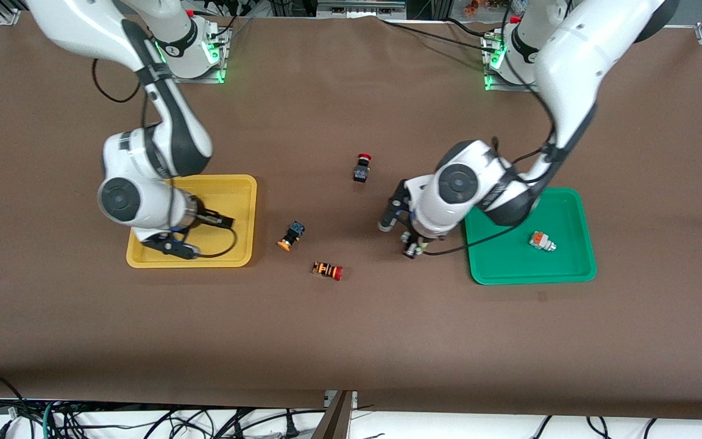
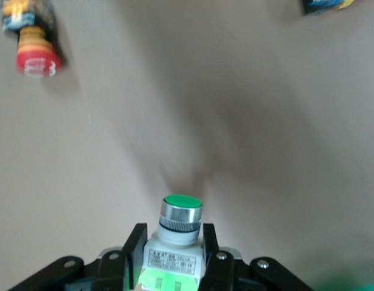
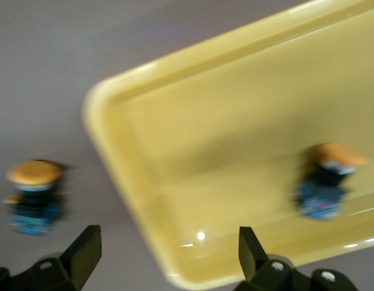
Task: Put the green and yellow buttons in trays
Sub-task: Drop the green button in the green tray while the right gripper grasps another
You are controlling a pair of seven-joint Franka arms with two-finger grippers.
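The left tool (image 1: 413, 245) is gripping the green-capped button (image 2: 180, 221) above the table (image 1: 351, 341), beside the green tray (image 1: 570, 271), where a grey button (image 1: 542, 242) is lying. The right tool (image 3: 165, 257) is hanging wide open, holding nothing, over the yellow tray (image 3: 235, 121) holding an orange-capped button (image 3: 326, 182); another orange-capped one (image 1: 291, 235) is lying just outside.

A brown cloth (image 1: 326, 341) covers the table; cables (image 1: 144, 421) hang below.

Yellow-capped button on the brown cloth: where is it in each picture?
Front view: yellow-capped button on the cloth beside the yellow tray.
Left wrist view: cut off at the edge, past the left pincer's green button.
Right wrist view: outside the tray's corner, by the open right pincer.
Shared landmark: yellow tray, front and right wrist.
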